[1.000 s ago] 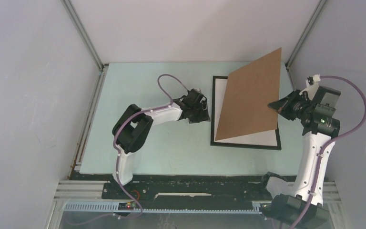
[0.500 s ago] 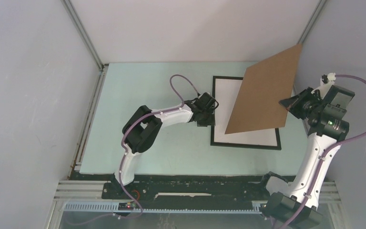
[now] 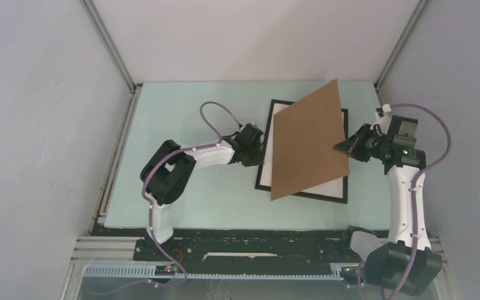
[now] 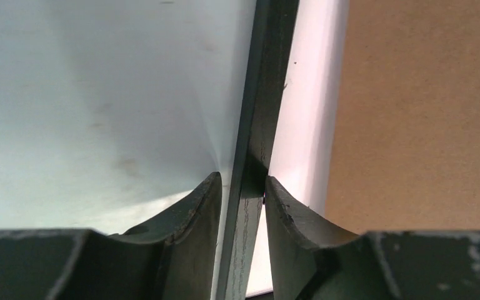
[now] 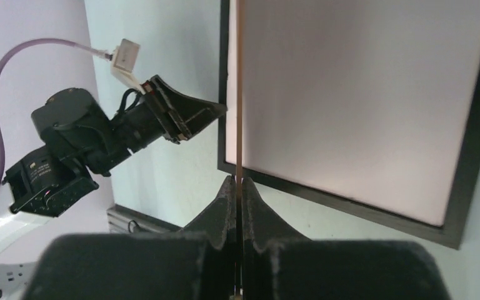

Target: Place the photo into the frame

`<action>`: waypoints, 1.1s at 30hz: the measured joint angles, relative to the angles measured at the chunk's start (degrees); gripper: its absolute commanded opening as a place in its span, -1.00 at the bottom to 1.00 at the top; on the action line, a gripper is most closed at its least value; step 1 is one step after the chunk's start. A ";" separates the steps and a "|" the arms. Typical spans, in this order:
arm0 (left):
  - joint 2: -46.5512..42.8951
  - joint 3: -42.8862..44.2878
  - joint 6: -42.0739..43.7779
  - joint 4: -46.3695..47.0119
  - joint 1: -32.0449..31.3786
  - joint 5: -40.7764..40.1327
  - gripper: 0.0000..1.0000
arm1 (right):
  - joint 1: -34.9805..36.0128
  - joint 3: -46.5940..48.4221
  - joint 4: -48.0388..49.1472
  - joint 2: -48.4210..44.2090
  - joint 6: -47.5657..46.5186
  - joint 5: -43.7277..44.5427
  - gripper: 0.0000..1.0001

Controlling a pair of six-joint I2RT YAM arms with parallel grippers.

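Note:
The black frame (image 3: pixel 300 195) lies flat on the pale green table with a white sheet (image 3: pixel 331 186) inside it. The photo is out of view. My left gripper (image 3: pixel 259 150) straddles the frame's left rail (image 4: pixel 262 94). Its inner pad touches the rail and the gripper is closed on it. My right gripper (image 3: pixel 342 145) is shut on the right edge of a brown cardboard board (image 3: pixel 306 144). The board tilts above the frame and covers most of the sheet. In the right wrist view the board's edge (image 5: pixel 239 94) runs straight up from the closed jaws.
Grey walls enclose the table on the left, back and right. A black rail with the arm bases runs along the near edge. Purple cables loop off both wrists. The table left of the frame (image 3: pixel 181 106) is bare.
The frame slid left and turned slightly along with my left gripper, whose jaws narrowed around the rail. My right gripper swung the board left and lower over the frame.

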 measured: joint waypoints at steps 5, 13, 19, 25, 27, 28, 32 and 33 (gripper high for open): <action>-6.62 -9.84 0.11 3.52 3.23 -0.61 -0.20 | -0.20 -5.99 5.95 0.81 2.27 -3.98 -1.00; -13.20 -17.92 1.51 5.27 3.43 1.03 -0.20 | -1.97 -13.70 16.70 0.81 6.86 -8.52 -1.00; -14.36 -18.47 2.95 2.23 3.43 4.87 -0.18 | -2.75 -16.76 23.26 2.03 9.77 -9.75 -1.00; -14.38 -18.58 3.19 1.49 3.43 6.75 -0.15 | -2.47 -19.06 29.68 5.66 10.97 -10.38 -1.00; -14.38 -18.64 3.43 1.57 3.43 7.08 -0.12 | -2.47 -19.82 31.34 6.82 11.28 -11.10 -1.00; -14.43 -18.73 3.50 1.68 3.45 7.43 -0.07 | -2.47 -20.02 32.06 7.41 11.47 -11.43 -1.00; -14.93 -19.37 3.96 2.69 3.69 10.05 0.29 | -2.36 -21.35 35.54 8.92 12.11 -12.48 -1.00; -15.17 -19.65 4.42 3.15 3.87 11.23 0.37 | -2.36 -21.81 36.13 8.92 12.22 -12.66 -1.00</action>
